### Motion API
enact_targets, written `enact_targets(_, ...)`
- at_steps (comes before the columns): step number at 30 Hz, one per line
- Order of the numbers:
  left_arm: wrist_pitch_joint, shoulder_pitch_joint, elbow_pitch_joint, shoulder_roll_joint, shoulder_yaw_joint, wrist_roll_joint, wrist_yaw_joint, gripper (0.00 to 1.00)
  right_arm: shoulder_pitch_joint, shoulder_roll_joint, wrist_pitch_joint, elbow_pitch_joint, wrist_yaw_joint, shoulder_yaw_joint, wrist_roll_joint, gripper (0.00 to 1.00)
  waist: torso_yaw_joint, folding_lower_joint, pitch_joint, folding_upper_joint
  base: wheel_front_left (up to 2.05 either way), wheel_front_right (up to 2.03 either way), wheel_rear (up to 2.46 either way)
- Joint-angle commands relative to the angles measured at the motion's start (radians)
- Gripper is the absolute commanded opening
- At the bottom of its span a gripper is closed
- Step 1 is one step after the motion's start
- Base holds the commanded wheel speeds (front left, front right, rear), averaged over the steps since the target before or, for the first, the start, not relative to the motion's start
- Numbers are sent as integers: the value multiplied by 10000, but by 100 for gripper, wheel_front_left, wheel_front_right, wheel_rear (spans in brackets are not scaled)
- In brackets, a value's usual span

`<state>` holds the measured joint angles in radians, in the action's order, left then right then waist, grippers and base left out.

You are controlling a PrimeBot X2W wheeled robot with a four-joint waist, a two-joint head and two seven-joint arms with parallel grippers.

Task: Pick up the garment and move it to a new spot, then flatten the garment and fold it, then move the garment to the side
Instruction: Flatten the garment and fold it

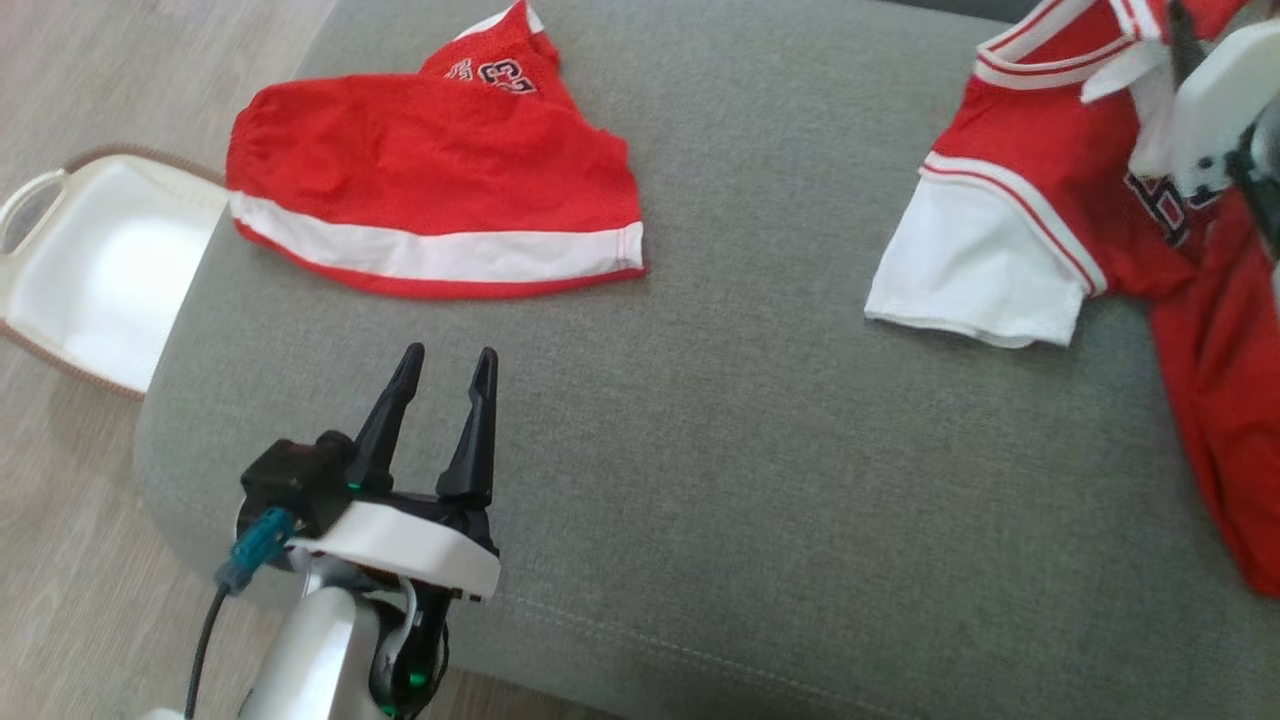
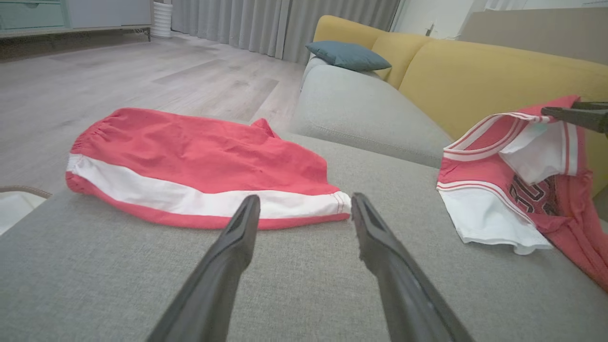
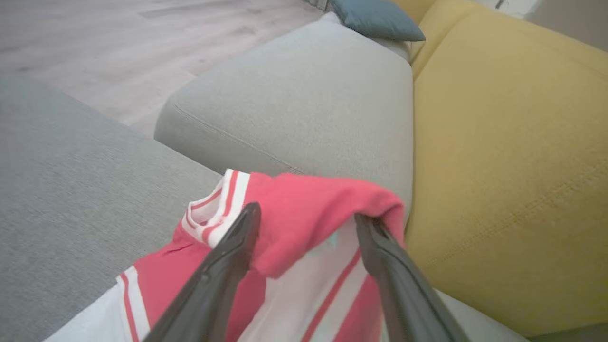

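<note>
On a grey upholstered seat [image 1: 700, 450]: a red jersey [image 1: 1040, 150] lies crumpled, not yet flattened or folded.
Head view: the red-and-white jersey sits bunched at the seat's right edge, one white sleeve spread out; red shorts [image 1: 430, 170] with a white stripe lie flat at the far left, near a white tub [image 1: 100, 260] on the floor. The left gripper [image 1: 450, 352] hovers over bare seat, fingers wide, holding nothing. Left wrist view: those wide fingers point toward the shorts; the jersey's collar stands raised at the right. Right wrist view: the right gripper [image 3: 308, 214] has its fingers wide apart, a red fold of jersey draped between them, with a yellow sofa back [image 3: 513, 142] behind. The jersey has probably reached its new spot; flattening, folding and moving it aside look still to do.
</note>
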<state>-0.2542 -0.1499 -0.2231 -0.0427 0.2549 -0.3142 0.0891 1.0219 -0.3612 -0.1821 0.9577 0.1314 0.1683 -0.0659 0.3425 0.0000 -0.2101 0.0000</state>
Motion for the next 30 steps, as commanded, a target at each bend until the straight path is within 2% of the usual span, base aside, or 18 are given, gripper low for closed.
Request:
enact_targets(1, -76, -470, 303, -76, -216, -90, -10, 100, 423, -14, 102, 31, -7, 127, -115, 100, 10, 0, -40, 0, 0, 0, 0)
enact_targets(10, -76, -473, 296, -76, -412, 37, -62, 100, 482, 825, 1171, 1427, -7, 70, -71, 100, -677, 0, 401, 0, 0, 0, 0)
enact_targets(19, -76, -103, 347, -76, -813, 242, -124, 100, -598, 2125, 3032, 1726, -7, 274, 792, 100, -1800, 0, 1592, 0, 0, 0, 0)
enact_targets(25, -76, 353, 572, -76, -1006, 222, -307, 100, -2034, 2756, 4215, 885, -7, 179, 1568, 100, -2453, 0, 2332, 0, 0, 0, 0)
enact_targets(30, -76, 618, 831, -76, -1096, 209, -411, 100, -3855, 3020, 4421, -1008, -7, 25, 2036, 100, -2984, 0, 2504, 0, 0, 0, 0)
